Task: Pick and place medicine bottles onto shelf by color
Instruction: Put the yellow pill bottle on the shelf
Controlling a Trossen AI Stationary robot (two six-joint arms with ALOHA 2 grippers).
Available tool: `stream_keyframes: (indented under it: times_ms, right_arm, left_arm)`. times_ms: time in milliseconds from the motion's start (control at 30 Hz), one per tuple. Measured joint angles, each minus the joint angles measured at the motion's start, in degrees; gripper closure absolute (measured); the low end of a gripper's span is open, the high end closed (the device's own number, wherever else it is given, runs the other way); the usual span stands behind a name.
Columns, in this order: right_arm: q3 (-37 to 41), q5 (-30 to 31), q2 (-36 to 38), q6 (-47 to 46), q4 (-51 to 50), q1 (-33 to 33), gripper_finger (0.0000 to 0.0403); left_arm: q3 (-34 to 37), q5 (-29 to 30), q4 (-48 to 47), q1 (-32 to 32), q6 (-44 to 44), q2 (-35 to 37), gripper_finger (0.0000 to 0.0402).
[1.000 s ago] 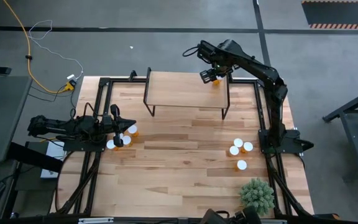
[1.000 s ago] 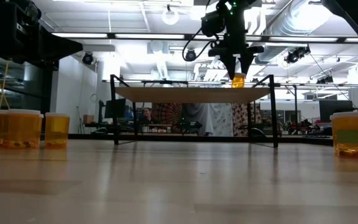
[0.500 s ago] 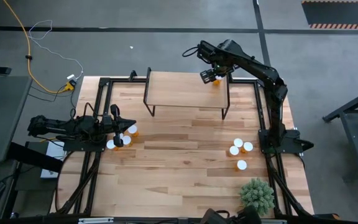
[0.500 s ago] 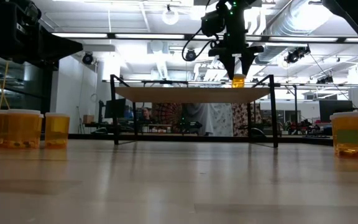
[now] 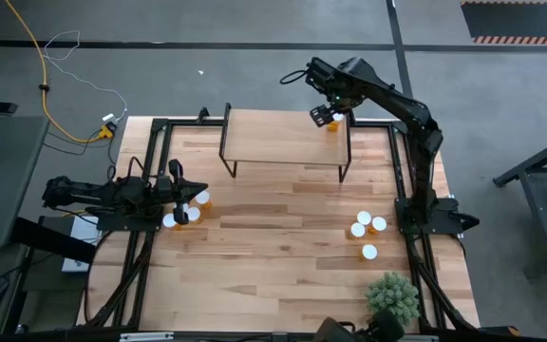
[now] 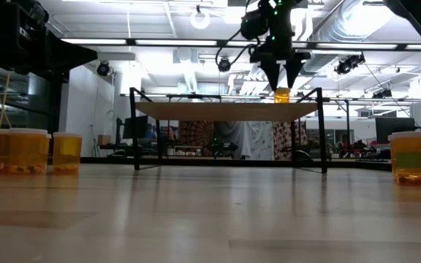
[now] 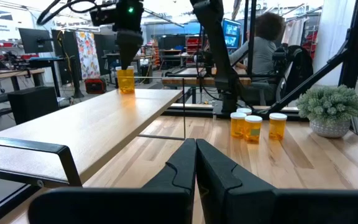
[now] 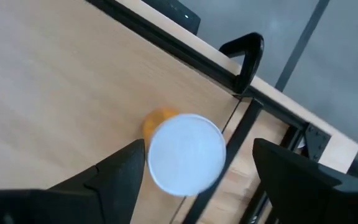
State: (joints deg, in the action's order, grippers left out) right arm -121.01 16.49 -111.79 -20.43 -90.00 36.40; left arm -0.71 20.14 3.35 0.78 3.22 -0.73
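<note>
A green spiky plant (image 5: 392,296) in a pale pot sits near the front right corner of the wooden table (image 5: 273,256). On the grey floor beyond the table's left side, a yellow cable (image 5: 41,71) trails beside a thin white wire (image 5: 84,57). A seated person (image 7: 267,43) faces screens in the room behind.

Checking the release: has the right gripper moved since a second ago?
Yes. The right gripper has lifted slightly off the medicine bottle on the shelf, shifting toward the shelf's right end.

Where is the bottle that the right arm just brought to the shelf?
The bottle stands on the shelf at its far right corner, directly under the open right pincer.
</note>
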Motion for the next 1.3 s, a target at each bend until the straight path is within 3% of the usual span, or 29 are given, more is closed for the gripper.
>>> stream_keyframes:
  times_ms: [267, 600, 700, 800, 1033, 1167, 1300]
  right_arm:
    - [0.0, -0.2, 8.0, 7.8, 0.0, -2.3, 0.0114]
    - [0.3, -1.1, 21.0, 5.4, 0.1, -17.1, 0.0114]
    - [5.8, -0.1, 25.6, 2.3, 1.3, -23.6, 0.0114]
    - [17.3, 1.3, 31.7, -1.5, 6.5, -30.5, 0.0114]
    - [51.5, 2.3, 47.4, -3.3, 39.9, -44.2, 0.0114]
    - [69.9, 4.6, 52.8, 0.6, 68.2, -48.4, 0.0114]
    - [84.6, 4.5, 53.2, 7.2, 97.4, -49.2, 0.0114]
  left_arm:
    - [0.0, 0.0, 0.0, 0.0, 0.0, 0.0, 0.0401]
    - [0.0, 0.0, 0.0, 0.0, 0.0, 0.0, 0.0401]
    - [0.0, 0.0, 0.0, 0.0, 0.0, 0.0, 0.0401]
    - [0.0, 0.0, 0.0, 0.0, 0.0, 0.0, 0.0401]
    - [0.0, 0.0, 0.0, 0.0, 0.0, 0.0, 0.0401]
    - [0.0, 0.0, 0.0, 0.0, 0.0, 0.0, 0.0401]
    - [0.0, 0.0, 0.5, 0.0, -1.1, 0.0, 0.0401]
